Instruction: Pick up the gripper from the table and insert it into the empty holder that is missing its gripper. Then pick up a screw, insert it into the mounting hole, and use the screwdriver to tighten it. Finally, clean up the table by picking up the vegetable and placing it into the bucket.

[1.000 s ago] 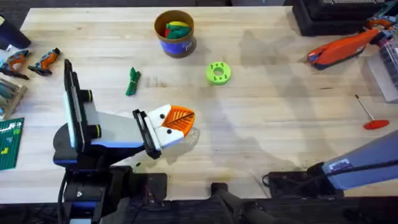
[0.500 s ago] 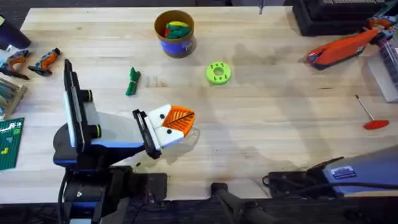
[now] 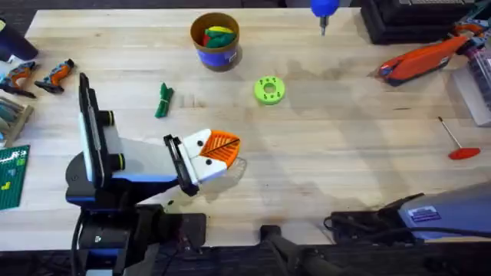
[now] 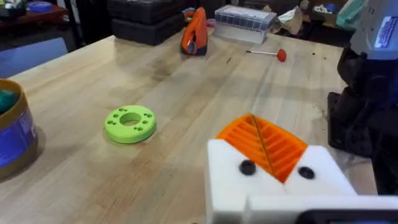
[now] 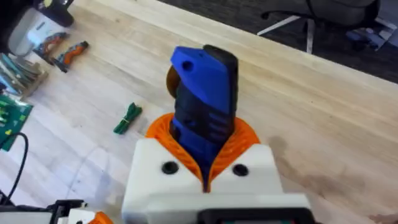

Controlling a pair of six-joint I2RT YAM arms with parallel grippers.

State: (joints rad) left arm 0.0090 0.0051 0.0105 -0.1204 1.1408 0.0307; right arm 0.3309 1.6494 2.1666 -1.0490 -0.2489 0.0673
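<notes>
My left gripper [image 3: 232, 146] rests low over the table's front left, its white holder blocks [image 4: 273, 186] pressed together with orange ribbed gripper pads [image 4: 264, 143] between them, shut on nothing. My right gripper [image 5: 204, 138] hangs high above the table, shut on the blue screwdriver [image 5: 202, 93]. The screwdriver's blue end and metal tip [image 3: 324, 11] show at the far edge in the overhead view. The dark green vegetable [image 3: 163, 100] lies on the wood left of centre, also seen as the vegetable [image 5: 127, 118]. The blue bucket [image 3: 215, 42] stands at the back and holds yellow, red and green toy pieces.
A lime-green disc [image 3: 269, 90] lies right of the bucket. A red-handled rod [image 3: 458, 143] lies at the right, an orange tool [image 3: 422, 61] at the back right. Small tools [image 3: 38, 75] and a green board [image 3: 11, 176] sit at the left edge.
The screwdriver's blue end has come into the overhead view at the far edge. The right arm's link dropped toward the lower right corner. The left arm has not moved.
</notes>
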